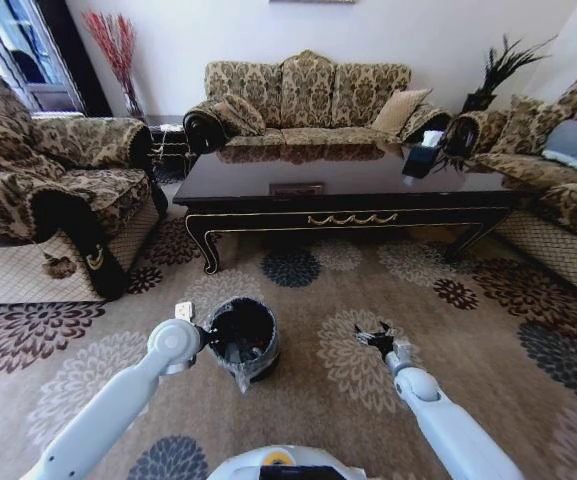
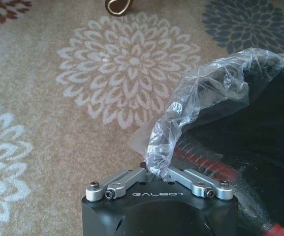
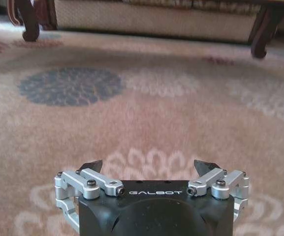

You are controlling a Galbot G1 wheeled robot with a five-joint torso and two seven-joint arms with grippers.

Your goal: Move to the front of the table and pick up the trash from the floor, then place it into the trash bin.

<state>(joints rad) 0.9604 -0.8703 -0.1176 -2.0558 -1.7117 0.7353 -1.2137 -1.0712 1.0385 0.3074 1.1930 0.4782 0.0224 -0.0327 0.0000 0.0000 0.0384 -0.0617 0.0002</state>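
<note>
**A:** Starting with the biggest thing: where does the job stand?

**B:** The beige flower-medallion carpet (image 1: 318, 410) runs up to the long glossy black coffee table (image 1: 348, 190), and the robot faces the table's gold-trimmed front. The small round black bin (image 1: 243, 340) sits on the carpet near that front, its crinkled clear plastic liner (image 2: 201, 98) folded over the rim.

**A:** And the arms?

**B:** The left gripper (image 2: 154, 172) is at the bin's rim, its linkage drawn in and its fingers together. The liner bunches right at the tips, and I cannot tell whether they nip it or hold anything. The right gripper (image 3: 151, 167) hovers low over the carpet, well apart from the bin, spread wide and empty.

**A:** The trash?

**B:** A small white piece sits on the left wrist. A thin red strip (image 2: 205, 164) shows inside the bin.

**A:** How should it be done well?

**B:** I'd say the drop belongs over the dark opening rather than the rim, and the arm should lift straight up so the liner isn't dragged or the bin tipped.

**A:** Any writing?

**B:** "GALBOT" (image 2: 159, 194), in white on both black gripper bodies.
</note>
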